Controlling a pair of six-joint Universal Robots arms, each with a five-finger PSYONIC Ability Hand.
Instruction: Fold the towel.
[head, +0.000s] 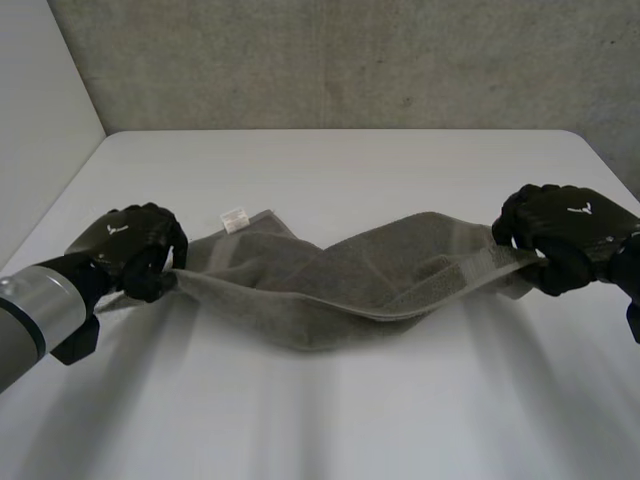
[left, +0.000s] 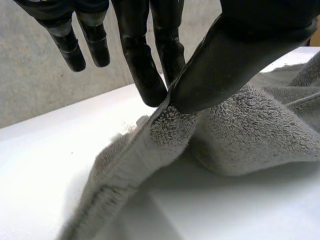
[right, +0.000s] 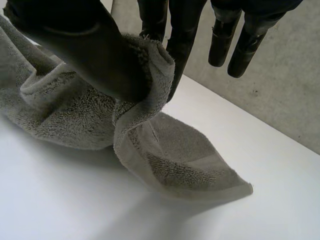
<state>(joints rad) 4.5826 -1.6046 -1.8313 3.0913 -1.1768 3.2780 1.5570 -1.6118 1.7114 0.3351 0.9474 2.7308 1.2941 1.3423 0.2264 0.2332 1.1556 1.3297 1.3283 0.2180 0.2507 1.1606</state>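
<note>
The grey towel (head: 340, 285) hangs stretched between the two hands above the white table (head: 320, 430) — its middle sags toward the tabletop. The left hand (head: 135, 245) pinches the towel's left end, the edge clamped between thumb and fingertips. The right hand (head: 560, 230) grips the opposite end the same way — cloth wrapped over its thumb, a loose corner drooping beneath. A small white label (head: 234, 218) (on the far edge, near the left hand) shows.

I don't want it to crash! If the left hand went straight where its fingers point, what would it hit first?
The left hand would probably meet the towel it pinches, then the table.
</note>
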